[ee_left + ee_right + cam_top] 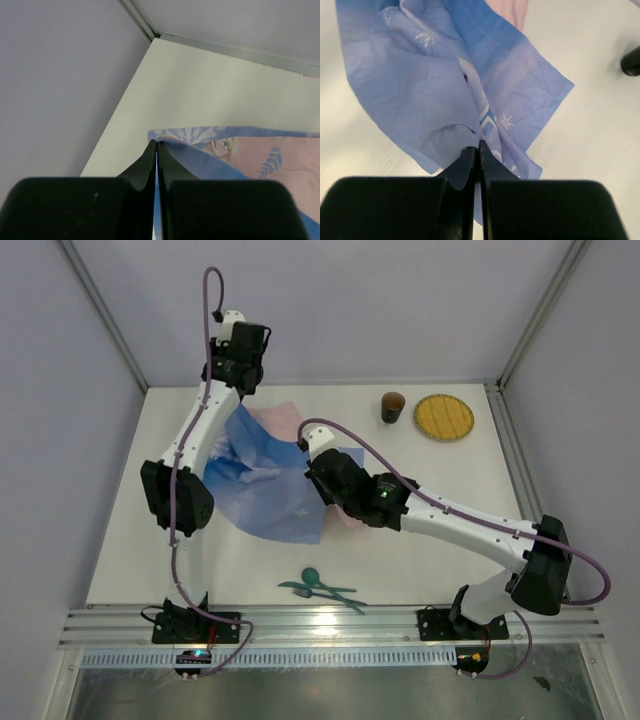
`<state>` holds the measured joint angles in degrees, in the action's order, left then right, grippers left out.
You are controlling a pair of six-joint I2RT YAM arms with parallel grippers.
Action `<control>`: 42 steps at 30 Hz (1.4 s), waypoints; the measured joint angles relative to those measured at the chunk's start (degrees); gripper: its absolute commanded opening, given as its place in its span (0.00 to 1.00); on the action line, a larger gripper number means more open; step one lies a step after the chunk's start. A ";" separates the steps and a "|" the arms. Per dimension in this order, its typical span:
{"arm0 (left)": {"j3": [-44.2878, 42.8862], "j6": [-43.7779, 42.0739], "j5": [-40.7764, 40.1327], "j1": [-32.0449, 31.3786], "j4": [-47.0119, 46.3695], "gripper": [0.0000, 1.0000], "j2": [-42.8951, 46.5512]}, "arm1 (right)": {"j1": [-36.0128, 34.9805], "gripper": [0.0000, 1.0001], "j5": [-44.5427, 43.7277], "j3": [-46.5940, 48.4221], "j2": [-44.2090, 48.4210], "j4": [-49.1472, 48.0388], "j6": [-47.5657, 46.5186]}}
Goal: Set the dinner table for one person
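A blue and pink printed cloth (262,480) hangs crumpled between my two grippers over the white dinner table (430,540). My left gripper (236,390) at the back left is shut on one corner of the cloth (200,150). My right gripper (318,480) near the middle is shut on a fold of the cloth (445,90), lifted well above the tabletop. A brown cup (392,406) and a round yellow woven plate (444,416) stand at the back right. A teal spoon (318,580) and fork (310,591) lie near the front edge.
Silver rails frame the table (330,625), and grey walls close the left, back and right sides. The back left corner of the table (160,37) is close to my left gripper. A dark object (631,61) shows at the right edge of the right wrist view.
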<state>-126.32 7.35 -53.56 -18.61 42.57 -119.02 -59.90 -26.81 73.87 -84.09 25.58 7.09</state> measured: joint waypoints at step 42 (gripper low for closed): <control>-0.55 -0.20 -29.40 17.94 9.22 0.00 -2.19 | 31.26 0.03 -25.90 13.18 8.26 41.16 31.28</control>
<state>-126.87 7.16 -82.96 -0.67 51.79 -121.21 -28.64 -52.71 87.05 -75.83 66.74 38.37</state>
